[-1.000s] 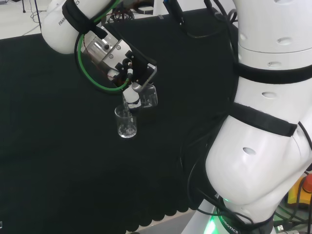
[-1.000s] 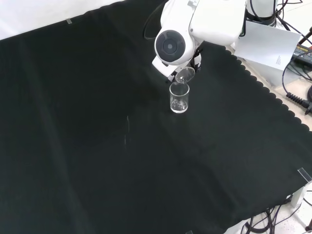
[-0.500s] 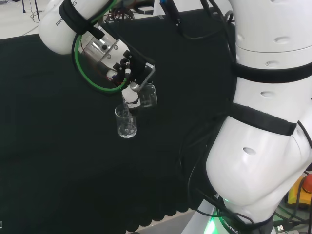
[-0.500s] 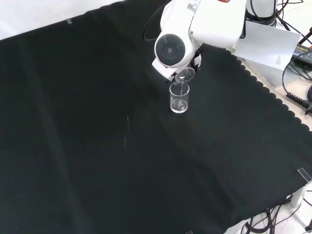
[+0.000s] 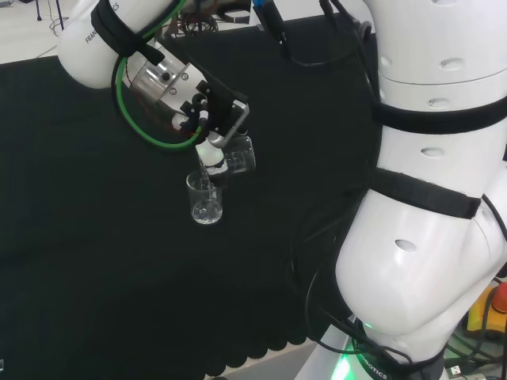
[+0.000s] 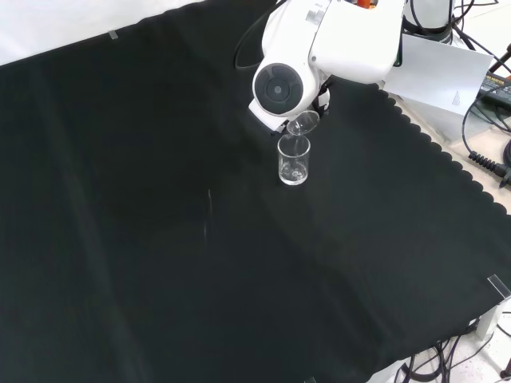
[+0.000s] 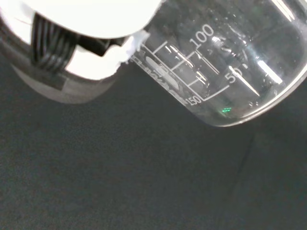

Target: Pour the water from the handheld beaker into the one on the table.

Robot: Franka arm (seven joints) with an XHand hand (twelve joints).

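Observation:
A clear glass beaker point(image 5: 206, 199) stands upright on the black cloth; in the front view this beaker point(image 6: 293, 159) sits just below the arm's round grey cap. The hand point(image 5: 212, 134) hangs right above it, shut on a second clear beaker point(image 5: 239, 155) that is tipped steeply on its side. Its mouth point(image 6: 303, 122) hangs over the standing beaker's rim. In the wrist view the held beaker point(image 7: 225, 62) is close and large, graduation marks showing, with a white and black finger point(image 7: 76, 48) against its wall. A little water shows at the standing beaker's bottom.
The arm's big white links point(image 5: 428, 198) take up the head view's right side. The cloth's scalloped edge point(image 6: 447, 152) runs down the front view's right, with cables and boxes point(image 6: 487, 88) beyond it. Bare black cloth point(image 6: 160, 239) spreads around the beakers.
The wrist link and hand have shifted slightly left in the head view. The held beaker stays tipped over the standing one.

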